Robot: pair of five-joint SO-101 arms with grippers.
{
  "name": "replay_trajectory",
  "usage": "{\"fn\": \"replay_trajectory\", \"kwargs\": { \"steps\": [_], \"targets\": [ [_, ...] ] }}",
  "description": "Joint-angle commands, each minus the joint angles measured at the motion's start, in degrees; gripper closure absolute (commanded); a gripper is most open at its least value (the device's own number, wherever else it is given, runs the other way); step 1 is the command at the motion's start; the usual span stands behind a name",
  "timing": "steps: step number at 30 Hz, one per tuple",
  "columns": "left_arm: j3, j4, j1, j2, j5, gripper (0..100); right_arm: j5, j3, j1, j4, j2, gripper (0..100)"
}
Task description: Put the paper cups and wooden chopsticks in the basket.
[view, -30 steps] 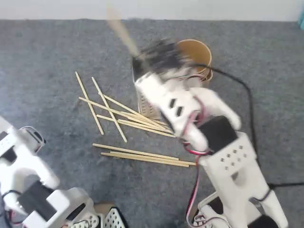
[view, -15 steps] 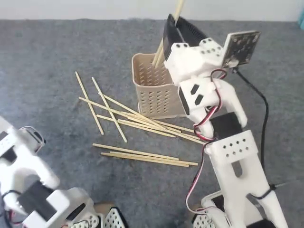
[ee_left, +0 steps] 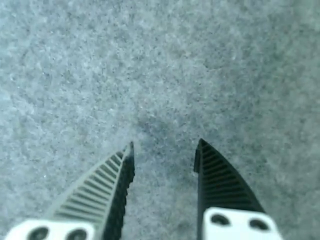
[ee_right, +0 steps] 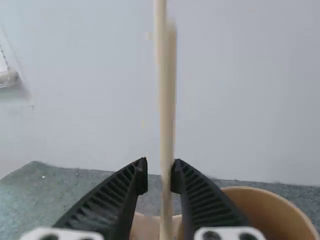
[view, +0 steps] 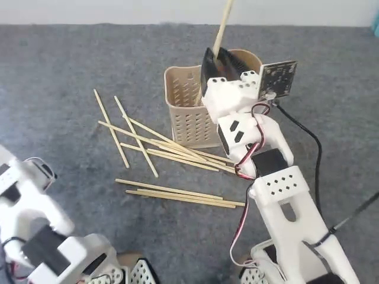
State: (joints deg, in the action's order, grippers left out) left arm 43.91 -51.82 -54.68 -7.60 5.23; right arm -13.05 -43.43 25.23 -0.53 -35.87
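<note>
left gripper [ee_left: 166, 144]: jaws apart, empty, over bare carpet [ee_left: 100, 60]
loose chopsticks [view: 172, 192]: scattered on the carpet beside the basket [view: 183, 112]
right gripper [ee_right: 159, 162]: letting go of one upright chopstick [ee_right: 164, 75], its lower end in the basket
paper cup [view: 253, 58]: inside the basket, on its right side
step: depositing a chopstick
next: probably fetch another

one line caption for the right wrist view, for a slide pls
Right gripper releases an upright wooden chopstick, with the rim of a paper cup just beyond its fingers.

Right claw [ee_right: 159, 162] opening, raised; left claw [ee_left: 166, 145] spread low.
</note>
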Motion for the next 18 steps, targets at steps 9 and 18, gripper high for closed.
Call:
{"fn": "replay_trajectory", "kwargs": {
  "steps": [9, 18],
  "targets": [
    [-2.1, 1.4, -0.2, 0.0, 0.4, 81, 1.8, 5.8, 4.0, -19.5, -12.4, 85.3],
    [-2.1, 1.4, -0.2, 0.1, 0.4, 81, 3.2, 19.3, 8.1, -62.9, -23.3, 85.1]
  ]
}}
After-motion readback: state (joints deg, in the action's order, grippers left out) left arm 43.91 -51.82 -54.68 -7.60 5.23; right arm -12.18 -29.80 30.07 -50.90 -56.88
